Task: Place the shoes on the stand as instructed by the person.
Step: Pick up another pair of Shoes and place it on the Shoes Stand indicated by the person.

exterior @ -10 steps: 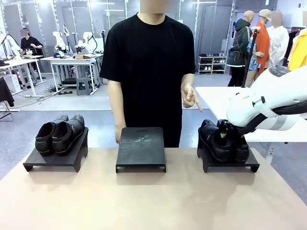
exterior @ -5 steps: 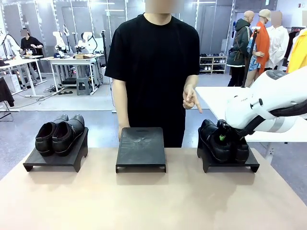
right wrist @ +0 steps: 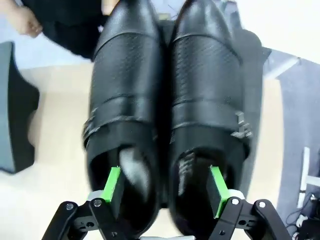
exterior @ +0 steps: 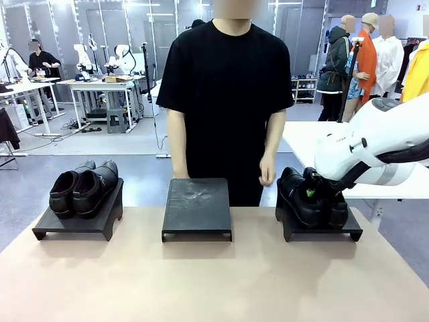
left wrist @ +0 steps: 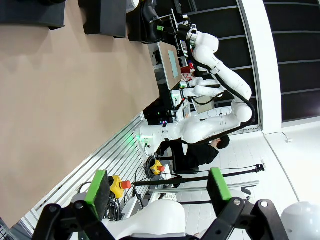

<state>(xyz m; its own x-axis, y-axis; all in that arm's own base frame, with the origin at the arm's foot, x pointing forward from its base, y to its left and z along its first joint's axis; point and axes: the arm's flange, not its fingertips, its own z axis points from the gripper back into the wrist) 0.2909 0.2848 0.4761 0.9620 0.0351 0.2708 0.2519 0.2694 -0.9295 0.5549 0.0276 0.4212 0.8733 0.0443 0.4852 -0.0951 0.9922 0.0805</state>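
Observation:
One pair of black shoes point(exterior: 84, 190) sits on the left stand point(exterior: 74, 227). The middle stand point(exterior: 196, 204) is bare. A second pair of shoes point(exterior: 299, 198) rests on the right stand point(exterior: 348, 233). My right gripper point(exterior: 315, 191) is lowered into this pair. In the right wrist view the shoes point(right wrist: 127, 100) lie side by side and my right gripper point(right wrist: 165, 189) is open, one green pad point(right wrist: 112, 185) inside each shoe's opening. My left gripper point(left wrist: 158, 187) is open and holds nothing, off the table's side. The person point(exterior: 224, 100) stands behind the middle stand, one hand point(exterior: 267, 171) hanging low.
The tan table point(exterior: 214, 282) has free room in front of the three stands. A white table point(exterior: 301, 137) stands behind the right stand. My right arm's white body point(exterior: 375, 144) hangs over the table's right end.
The person's pointing hand has dropped to their side and they have shifted a little to the right. My right gripper stays in the shoes on the right stand.

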